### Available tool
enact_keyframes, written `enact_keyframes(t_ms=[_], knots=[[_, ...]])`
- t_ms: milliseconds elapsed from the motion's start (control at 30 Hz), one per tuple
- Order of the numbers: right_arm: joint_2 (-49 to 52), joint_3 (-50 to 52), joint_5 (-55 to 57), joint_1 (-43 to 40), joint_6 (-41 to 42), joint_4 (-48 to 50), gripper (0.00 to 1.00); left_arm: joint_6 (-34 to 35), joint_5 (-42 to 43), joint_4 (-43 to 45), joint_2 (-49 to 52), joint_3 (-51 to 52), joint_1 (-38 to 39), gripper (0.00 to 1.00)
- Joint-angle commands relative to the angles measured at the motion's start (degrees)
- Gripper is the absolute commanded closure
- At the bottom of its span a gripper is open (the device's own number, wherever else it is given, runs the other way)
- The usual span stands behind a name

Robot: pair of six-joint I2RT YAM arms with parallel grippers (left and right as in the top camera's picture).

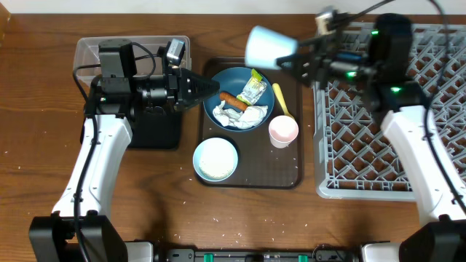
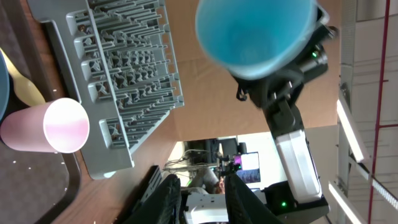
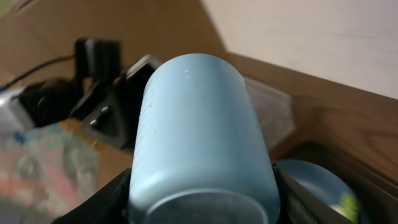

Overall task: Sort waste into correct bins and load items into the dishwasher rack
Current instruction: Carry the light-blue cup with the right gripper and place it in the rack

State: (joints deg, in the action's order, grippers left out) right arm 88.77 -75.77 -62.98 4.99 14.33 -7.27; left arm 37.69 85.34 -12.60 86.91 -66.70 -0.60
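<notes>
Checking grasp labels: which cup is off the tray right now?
The light-blue cup, held aloft by the right hand; the pink cup sits on the brown tray.

Rack (image 1: 349, 145) right of tray (image 1: 262, 166)

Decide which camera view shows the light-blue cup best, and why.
Overhead: the whole light-blue cup shows, tipped on its side, over the brown tray's far edge. The right wrist view shows only its outer wall and base, close up; the left wrist view looks into its open mouth, cut off at the top.
</notes>
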Motion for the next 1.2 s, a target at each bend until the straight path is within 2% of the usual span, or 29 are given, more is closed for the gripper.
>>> enact_keyframes(t_ms=[0,233,367,467,633,767,967,1167], knots=[[0.5,0.2,-0.9,-4.4,4.6,-0.8,0.54,-2.0,0.1,0.1,-0.4,-1.2,0.1,0.73],[-0.9,-0.9,3.0,-11.6,5.3,-10.3,0.56,-4.6,-1.0,0.1,-0.4,-1.1,0.1,0.72],[-2.1,-3.9,12.1,-14.4,2.4,-21.1,0.60,-6.6,-3.1,0.1,-0.4,-1.1,0.1,0.72],[-2.8,-8.7,23.1,-15.1,-1.8,-32.2,0.61,-8.8,-6.5,-0.6,-0.4,-1.1,0.1,0.71],[-2.9,-17.1,42.0,-15.0,-5.4,-45.8,0.60,-13.4,-16.6,-4.7,-0.4,-1.0,0.1,0.69],[-2.9,-20.3,54.2,-15.0,-5.9,-52.0,0.60,-15.4,-31.2,-12.8,-0.4,-1.0,0.1,0.69],[-1.7,-20.2,61.1,-15.2,-5.6,-61.9,0.58,-16.4,-48.5,-23.2,-0.4,-1.0,0.1,0.69],[-0.4,-20.2,64.0,-15.2,-4.6,-72.6,0.59,-17.4,-52.2,-26.2,-0.4,-1.0,0.1,0.69]])
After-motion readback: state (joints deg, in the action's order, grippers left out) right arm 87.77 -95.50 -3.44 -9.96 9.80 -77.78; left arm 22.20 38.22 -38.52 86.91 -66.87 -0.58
